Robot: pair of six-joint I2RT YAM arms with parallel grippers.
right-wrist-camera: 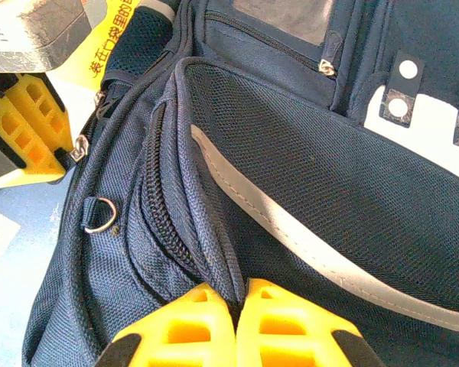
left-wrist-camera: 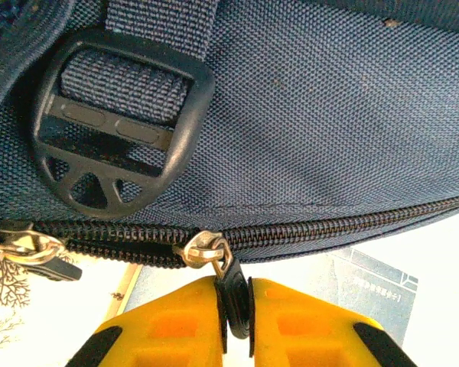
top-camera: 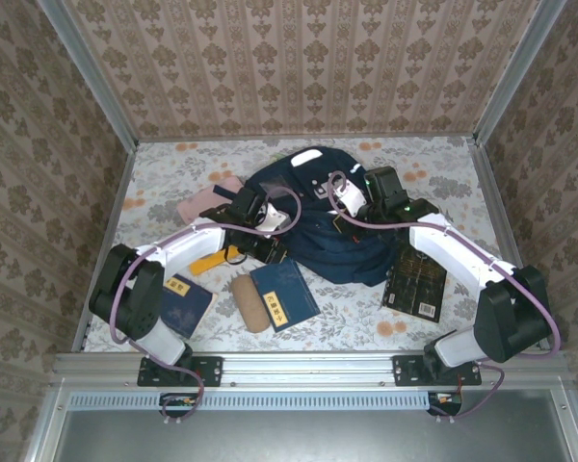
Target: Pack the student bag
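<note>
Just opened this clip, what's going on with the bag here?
Two robot arms are working on the backpack lying on the table. The left gripper pinches the zipper pull on the bag's side, where the zip looks closed. The right gripper is shut on a fold of the bag's fabric. A blue book and a black book lie beside it, not yet packed.
</note>
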